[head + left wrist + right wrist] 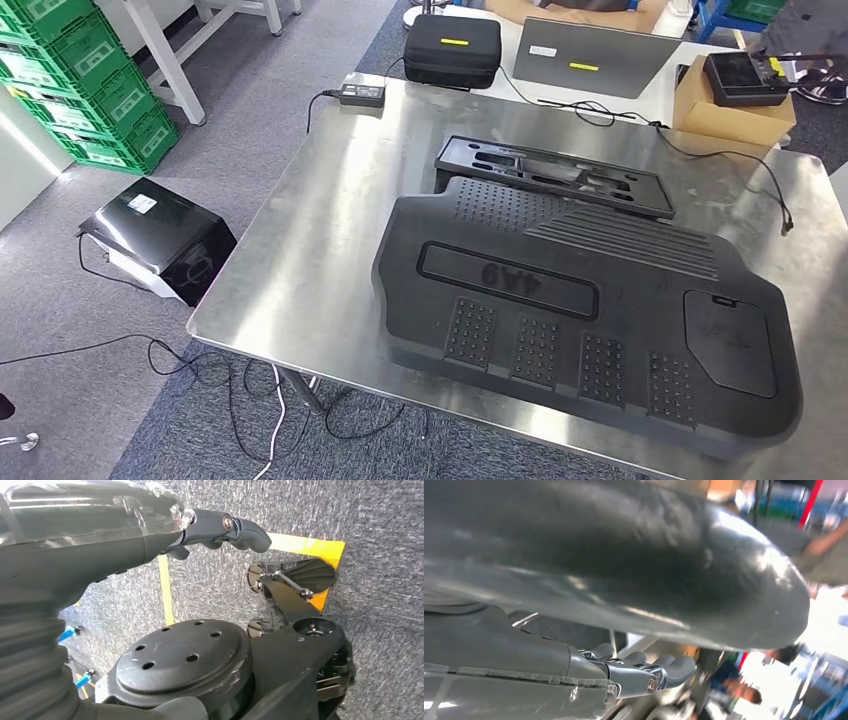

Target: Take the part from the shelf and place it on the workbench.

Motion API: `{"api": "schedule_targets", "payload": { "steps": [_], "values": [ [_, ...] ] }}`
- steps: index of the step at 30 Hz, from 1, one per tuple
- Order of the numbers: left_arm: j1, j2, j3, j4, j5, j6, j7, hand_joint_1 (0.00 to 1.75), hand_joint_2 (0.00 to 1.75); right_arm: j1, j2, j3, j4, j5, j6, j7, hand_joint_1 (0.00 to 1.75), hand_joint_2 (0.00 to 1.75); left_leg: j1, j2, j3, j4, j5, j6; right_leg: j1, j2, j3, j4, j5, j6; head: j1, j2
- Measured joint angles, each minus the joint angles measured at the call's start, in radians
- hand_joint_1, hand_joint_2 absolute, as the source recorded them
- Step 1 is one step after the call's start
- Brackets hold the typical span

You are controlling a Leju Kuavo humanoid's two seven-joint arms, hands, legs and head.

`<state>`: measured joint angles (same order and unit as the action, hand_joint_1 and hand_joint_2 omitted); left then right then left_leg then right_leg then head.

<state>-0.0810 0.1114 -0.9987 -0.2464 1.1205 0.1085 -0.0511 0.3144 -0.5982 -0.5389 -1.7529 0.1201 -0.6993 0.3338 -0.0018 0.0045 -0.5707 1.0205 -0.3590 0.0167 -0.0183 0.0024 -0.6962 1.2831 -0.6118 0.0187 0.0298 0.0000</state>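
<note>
Your part [590,310] reads "4A9", flat on the steel tabletop [300,280]. Left hand [220,530] curled on nothing; right hand [644,672] grip unclear.

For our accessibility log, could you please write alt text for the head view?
A large black ribbed plastic panel lies on a shiny steel workbench, with a smaller black slotted frame just behind it. Further back are a grey laptop and a black zipped case; green crates stand on the floor.

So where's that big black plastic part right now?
In the head view the big black part lies flat on the steel workbench, toward its near right side, just in front of a smaller black frame.
</note>
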Motion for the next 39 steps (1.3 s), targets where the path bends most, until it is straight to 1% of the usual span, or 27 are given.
{"api": "schedule_targets", "payload": {
  "steps": [1, 3, 4, 5, 8, 9, 11, 13, 14, 15, 16, 18, 19, 20, 23, 24, 25, 26, 28, 29, 30, 31, 32, 34, 35, 36, 39],
  "values": [
    [0.0, -0.001, 0.0, 0.0, 0.002, 0.002, 0.003, 0.0, 1.75, -0.001, 0.012, -0.025, 0.017, 0.002, 0.0, -0.013, 0.0, 0.0, 0.0, 0.0, 0.0, 0.002, -0.002, -0.001, -0.002, 0.0, 0.022, -0.047, 0.031, 0.001, 0.005, 0.0],
    [-0.001, -0.003, 0.0, 0.0, 0.008, 0.006, 0.012, 0.0, 1.75, -0.017, 0.035, -0.077, 0.057, 0.011, 0.0, -0.036, 0.0, 0.0, -0.001, 0.001, 0.001, 0.007, -0.007, -0.009, -0.005, -0.002, 0.084, -0.179, 0.088, -0.001, 0.013, 0.0],
    [-0.001, -0.003, 0.0, 0.0, 0.013, 0.008, 0.015, 0.0, 1.75, -0.029, 0.046, -0.101, 0.079, 0.021, -0.001, -0.045, 0.0, 0.0, -0.003, 0.001, 0.002, 0.01, -0.009, -0.014, -0.004, -0.002, 0.105, -0.223, 0.103, -0.006, 0.015, 0.0],
    [-0.001, -0.004, 0.0, 0.0, 0.017, 0.009, 0.018, 0.0, 1.75, -0.042, 0.058, -0.122, 0.104, 0.035, -0.001, -0.052, 0.0, 0.0, -0.005, 0.002, 0.002, 0.012, -0.01, -0.019, -0.002, -0.001, 0.113, -0.244, 0.106, -0.013, 0.016, 0.0],
    [-0.002, -0.005, 0.0, 0.0, 0.027, 0.014, 0.028, 0.0, 1.75, -0.083, 0.094, -0.179, 0.177, 0.092, -0.002, -0.065, 0.0, 0.0, -0.004, 0.003, 0.004, 0.018, -0.015, -0.032, 0.0, 0.003, 0.112, -0.245, 0.109, -0.033, 0.007, 0.0],
    [-0.003, -0.006, 0.0, 0.0, 0.029, 0.015, 0.031, 0.0, 1.75, -0.099, 0.106, -0.197, 0.2, 0.115, -0.002, -0.068, 0.0, 0.0, -0.003, 0.003, 0.0, 0.034, -0.028, -0.036, -0.001, 0.004, 0.113, -0.247, 0.111, -0.038, 0.002, 0.0],
    [-0.003, -0.007, 0.0, 0.0, 0.033, 0.016, 0.039, 0.0, 1.75, -0.133, 0.133, -0.232, 0.243, 0.166, -0.002, -0.07, 0.0, 0.0, -0.001, 0.002, -0.033, 0.122, -0.084, -0.043, -0.003, 0.004, 0.113, -0.249, 0.114, -0.049, -0.008, 0.0],
    [-0.003, -0.009, 0.0, 0.0, 0.036, 0.016, 0.047, 0.0, 1.75, -0.164, 0.163, -0.265, 0.291, 0.214, -0.002, -0.07, 0.0, 0.0, -0.001, 0.001, -0.089, 0.252, -0.147, -0.045, 0.0, 0.004, 0.112, -0.249, 0.114, -0.054, -0.022, 0.0],
    [-0.003, -0.009, 0.0, 0.0, 0.038, 0.016, 0.05, 0.0, 1.75, -0.176, 0.178, -0.282, 0.315, 0.234, -0.002, -0.07, 0.0, 0.0, -0.001, 0.001, -0.106, 0.292, -0.158, -0.045, 0.002, 0.004, 0.111, -0.249, 0.114, -0.055, -0.027, 0.0],
    [-0.003, -0.009, 0.0, 0.0, 0.039, 0.017, 0.052, 0.0, 1.75, -0.187, 0.193, -0.298, 0.338, 0.254, -0.002, -0.07, 0.0, 0.0, -0.002, 0.001, -0.107, 0.299, -0.15, -0.043, 0.003, 0.005, 0.112, -0.249, 0.114, -0.055, -0.031, 0.0],
    [-0.003, -0.009, 0.0, 0.0, 0.04, 0.017, 0.054, 0.0, 1.75, -0.199, 0.206, -0.312, 0.359, 0.274, -0.002, -0.07, 0.0, 0.0, -0.003, 0.001, -0.089, 0.264, -0.124, -0.038, 0.005, 0.006, 0.113, -0.249, 0.114, -0.055, -0.035, 0.0],
    [-0.003, -0.009, 0.0, 0.0, 0.041, 0.02, 0.058, 0.0, 1.75, -0.224, 0.228, -0.34, 0.399, 0.322, -0.002, -0.069, 0.0, 0.0, -0.008, 0.001, -0.022, 0.127, -0.059, -0.024, 0.007, 0.009, 0.116, -0.248, 0.114, -0.055, -0.041, 0.0],
    [-0.004, -0.01, 0.0, 0.0, 0.042, 0.021, 0.059, 0.0, 1.75, -0.235, 0.239, -0.354, 0.42, 0.35, -0.002, -0.065, 0.0, 0.0, -0.01, 0.002, 0.005, 0.067, -0.038, -0.019, 0.009, 0.01, 0.116, -0.247, 0.114, -0.053, -0.042, 0.0],
    [-0.005, -0.01, 0.0, 0.0, 0.043, 0.023, 0.06, 0.0, 1.75, -0.245, 0.249, -0.369, 0.441, 0.376, -0.002, -0.061, 0.0, 0.0, -0.012, 0.003, 0.02, 0.029, -0.028, -0.015, 0.009, 0.01, 0.114, -0.246, 0.114, -0.05, -0.041, 0.0],
    [-0.006, -0.013, 0.0, 0.0, 0.043, 0.025, 0.06, 0.0, 1.75, -0.267, 0.273, -0.406, 0.492, 0.421, -0.002, -0.052, 0.0, 0.0, -0.013, 0.005, 0.023, 0.002, -0.022, -0.009, 0.006, 0.007, 0.112, -0.246, 0.115, -0.034, -0.04, 0.0],
    [-0.006, -0.014, 0.0, 0.0, 0.044, 0.025, 0.06, 0.0, 1.75, -0.272, 0.279, -0.416, 0.505, 0.428, -0.002, -0.053, 0.0, 0.0, -0.011, 0.005, 0.025, -0.005, -0.017, -0.005, 0.005, 0.007, 0.11, -0.24, 0.109, -0.028, -0.039, 0.0],
    [-0.006, -0.015, 0.0, 0.0, 0.044, 0.025, 0.06, 0.0, 1.75, -0.279, 0.285, -0.428, 0.518, 0.439, -0.002, -0.056, 0.0, 0.0, -0.009, 0.006, 0.027, -0.014, -0.011, -0.001, 0.005, 0.006, 0.101, -0.219, 0.093, -0.023, -0.036, 0.0],
    [-0.007, -0.016, 0.0, 0.0, 0.044, 0.025, 0.06, 0.0, 1.75, -0.29, 0.293, -0.442, 0.534, 0.458, -0.002, -0.062, 0.0, 0.0, -0.006, 0.007, 0.028, -0.019, -0.007, 0.002, 0.004, 0.006, 0.082, -0.177, 0.067, -0.018, -0.029, 0.0],
    [-0.007, -0.018, 0.0, 0.0, 0.045, 0.024, 0.06, 0.0, 1.75, -0.318, 0.316, -0.477, 0.568, 0.516, -0.002, -0.089, 0.0, 0.0, -0.006, 0.009, 0.025, -0.02, -0.004, 0.005, 0.001, 0.005, 0.024, -0.054, 0.005, -0.008, -0.014, 0.0],
    [-0.006, -0.019, 0.0, 0.0, 0.046, 0.023, 0.061, 0.0, 1.75, -0.331, 0.33, -0.498, 0.584, 0.552, -0.002, -0.108, 0.0, 0.0, -0.006, 0.009, 0.024, -0.019, -0.005, 0.004, -0.001, 0.005, 0.0, -0.004, -0.011, -0.004, -0.009, 0.0],
    [-0.006, -0.02, 0.0, 0.0, 0.047, 0.023, 0.063, 0.0, 1.75, -0.344, 0.343, -0.52, 0.597, 0.589, -0.002, -0.133, 0.0, 0.0, -0.006, 0.01, 0.023, -0.016, -0.005, 0.004, -0.004, 0.005, -0.008, 0.014, -0.008, -0.001, -0.005, 0.0],
    [-0.006, -0.021, 0.0, 0.0, 0.049, 0.022, 0.065, 0.0, 1.75, -0.359, 0.355, -0.544, 0.609, 0.626, -0.002, -0.163, 0.0, 0.0, -0.006, 0.01, 0.023, -0.013, -0.007, 0.002, -0.008, 0.004, 0.002, -0.007, 0.014, 0.001, -0.001, 0.0],
    [-0.006, -0.022, 0.0, 0.0, 0.05, 0.022, 0.068, 0.0, 1.75, -0.379, 0.363, -0.571, 0.619, 0.659, -0.002, -0.194, 0.0, 0.0, -0.005, 0.01, 0.023, -0.008, -0.011, -0.002, -0.011, 0.002, 0.03, -0.064, 0.05, 0.004, 0.003, 0.0],
    [-0.007, -0.022, -0.001, 0.0, 0.053, 0.022, 0.074, 0.0, 1.75, -0.427, 0.379, -0.636, 0.631, 0.722, -0.002, -0.247, 0.0, 0.0, -0.005, 0.011, 0.021, 0.005, -0.02, -0.012, -0.012, 0.0, 0.089, -0.189, 0.099, 0.002, 0.009, 0.0],
    [-0.009, -0.022, -0.001, 0.0, 0.054, 0.022, 0.076, 0.0, 1.75, -0.446, 0.387, -0.669, 0.633, 0.75, -0.002, -0.259, 0.0, 0.0, -0.005, 0.01, 0.02, 0.01, -0.022, -0.017, -0.011, 0.001, 0.105, -0.224, 0.107, -0.004, 0.009, 0.0],
    [-0.01, -0.021, -0.001, 0.0, 0.055, 0.022, 0.078, 0.0, 1.75, -0.461, 0.395, -0.701, 0.631, 0.776, -0.003, -0.262, 0.0, 0.0, -0.006, 0.009, 0.019, 0.012, -0.024, -0.022, -0.008, 0.001, 0.109, -0.234, 0.104, -0.011, 0.009, 0.0],
    [-0.011, -0.021, -0.002, 0.0, 0.06, 0.02, 0.084, 0.0, 1.75, -0.497, 0.417, -0.765, 0.608, 0.832, -0.003, -0.241, 0.0, 0.0, -0.005, 0.007, 0.019, 0.02, -0.031, -0.038, -0.007, 0.002, 0.107, -0.236, 0.107, -0.034, 0.001, 0.0]
  ]
}}
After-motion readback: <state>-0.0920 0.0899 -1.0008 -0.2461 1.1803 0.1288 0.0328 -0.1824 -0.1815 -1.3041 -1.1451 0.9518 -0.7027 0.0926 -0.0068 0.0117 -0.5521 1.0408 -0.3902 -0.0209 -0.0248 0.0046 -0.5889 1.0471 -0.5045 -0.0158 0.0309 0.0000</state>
